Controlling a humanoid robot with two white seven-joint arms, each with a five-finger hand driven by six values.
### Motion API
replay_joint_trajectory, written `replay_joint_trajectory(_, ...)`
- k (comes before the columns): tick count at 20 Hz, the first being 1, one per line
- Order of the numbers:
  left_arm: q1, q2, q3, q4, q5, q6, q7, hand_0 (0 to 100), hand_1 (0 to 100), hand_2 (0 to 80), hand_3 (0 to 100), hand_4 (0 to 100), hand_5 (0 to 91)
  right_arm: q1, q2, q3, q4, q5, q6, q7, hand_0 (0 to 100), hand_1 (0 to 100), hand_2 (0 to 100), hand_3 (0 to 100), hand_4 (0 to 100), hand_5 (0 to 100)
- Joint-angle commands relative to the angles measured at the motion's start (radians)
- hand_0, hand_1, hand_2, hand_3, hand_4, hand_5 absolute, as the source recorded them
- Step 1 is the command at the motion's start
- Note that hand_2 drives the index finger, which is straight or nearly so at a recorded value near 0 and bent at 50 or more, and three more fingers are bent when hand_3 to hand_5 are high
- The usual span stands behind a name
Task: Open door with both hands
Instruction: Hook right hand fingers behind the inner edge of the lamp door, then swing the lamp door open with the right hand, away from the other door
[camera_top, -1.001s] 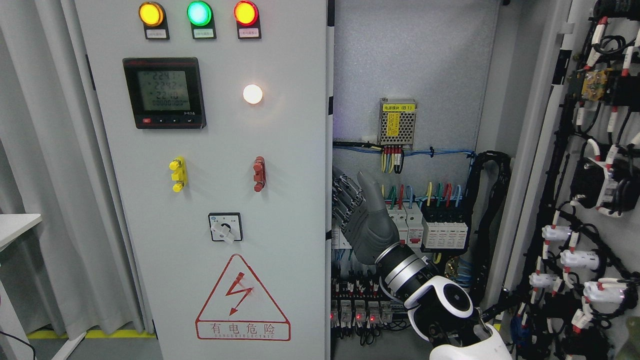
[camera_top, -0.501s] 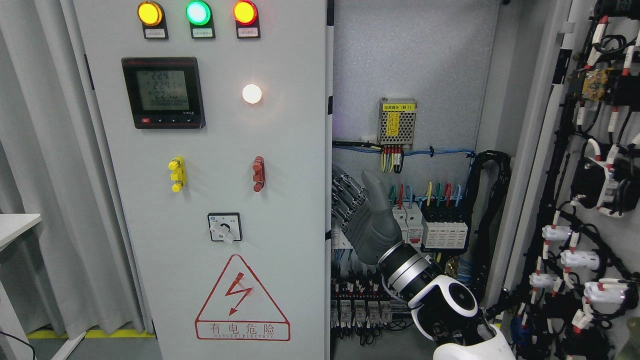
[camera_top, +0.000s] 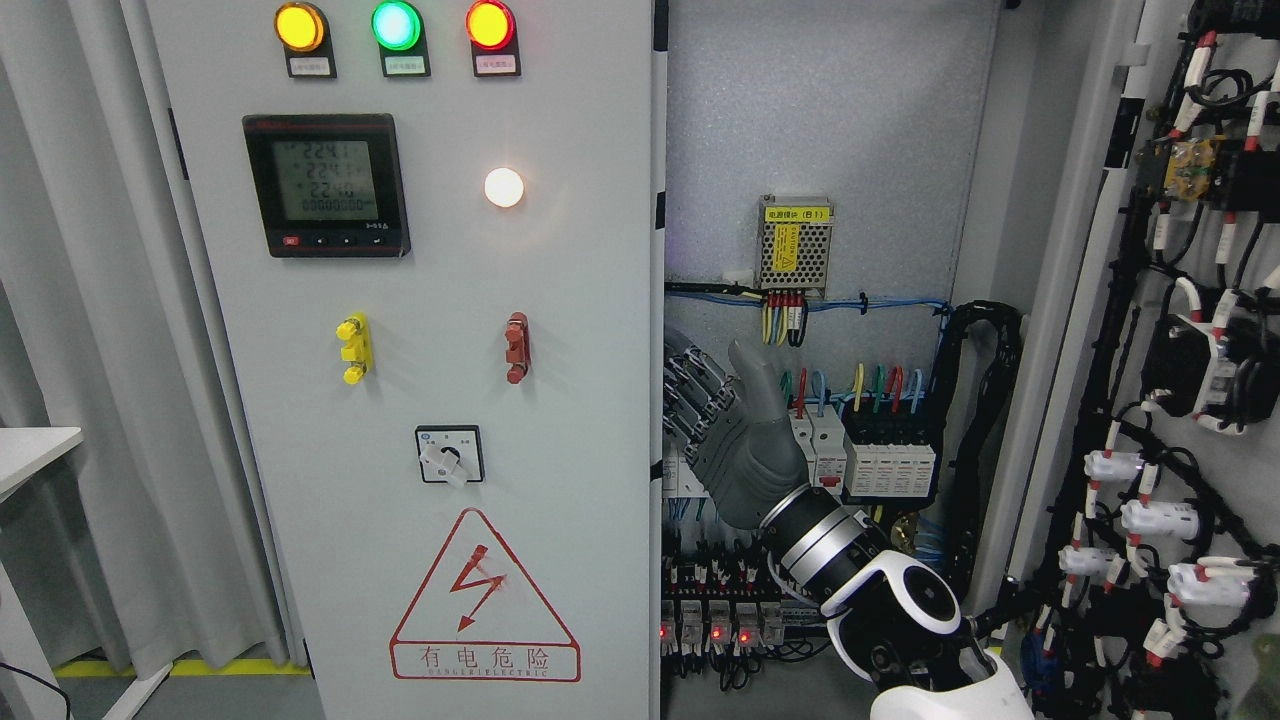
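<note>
Just left of the right hand (camera_top: 735, 435), the door's (camera_top: 560, 400) edge.

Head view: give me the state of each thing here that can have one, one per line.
Left door: closed.
Right door: swung open, wiring side showing.
Right hand: open, fingers at the left door's edge.
Left hand: not in view.
Yellow, green and red lamps: all lit.
White lamp: lit.
Meter display: on.
Selector switch: pointer turned lower right.
</note>
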Motion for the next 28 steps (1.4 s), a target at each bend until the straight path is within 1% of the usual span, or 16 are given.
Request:
replay_joint_trajectory(1,-0.001,0.000,0.001,0.000,0.000,0.000,0.004,30,0,2.7,3,4,0.0,0.002,0.000,-0.007,-0.003,-0.018,0.002,0.002,22,0,0,0,0,0)
replay_joint_trajectory(5,-0.001,0.000,0.001,0.000,0.000,0.000,0.003,30,0,2.7,3,4,0.0,0.002,0.000,-0.007,-0.001,-0.035,0.026,0.002,22,0,0,0,0,0)
replay_joint_trajectory(8,-0.001,-0.002,-0.001,0.000,0.000,0.000,0.004,30,0,2.8,3,4,0.0,0.002,0.000,-0.007,-0.003,-0.035,0.029,0.002,22,0,0,0,0,0)
replay_joint_trajectory(10,-0.001,-0.002,-0.001,0.000,0.000,0.000,0.004,30,0,2.8,3,4,0.0,0.002,0.000,-0.007,-0.003,-0.036,0.048,0.003,22,0,0,0,0,0)
replay_joint_trajectory(11,-0.001,-0.002,-0.001,0.000,0.000,0.000,0.004,30,0,2.8,3,4,0.0,0.002,0.000,-0.007,-0.003,-0.036,0.049,0.009,22,0,0,0,0,0)
replay_joint_trajectory(13,-0.001,-0.002,-0.001,0.000,0.000,0.000,0.004,30,0,2.8,3,4,0.0,0.002,0.000,-0.007,-0.003,-0.036,0.052,0.040,22,0,0,0,0,0)
replay_joint_trajectory(17,-0.003,-0.002,-0.001,0.000,0.000,0.000,0.004,30,0,2.7,3,4,0.0,0.002,0.000,-0.007,-0.003,-0.036,0.055,0.043,22,0,0,0,0,0)
replay_joint_trajectory(20,-0.003,-0.003,-0.001,0.000,0.000,0.000,0.004,30,0,2.8,3,4,0.0,0.002,0.000,-0.024,-0.009,-0.036,0.055,0.055,22,0,0,0,0,0)
replay_joint_trajectory(23,-0.003,-0.003,-0.003,0.000,0.000,0.000,0.004,30,0,2.7,3,4,0.0,0.003,0.000,-0.025,-0.012,-0.035,0.054,0.063,22,0,0,0,0,0)
replay_joint_trajectory(28,-0.003,-0.005,-0.003,-0.001,0.000,0.001,0.004,30,0,2.7,3,4,0.0,0.026,0.000,-0.025,-0.034,-0.033,0.049,0.066,22,0,0,0,0,0)
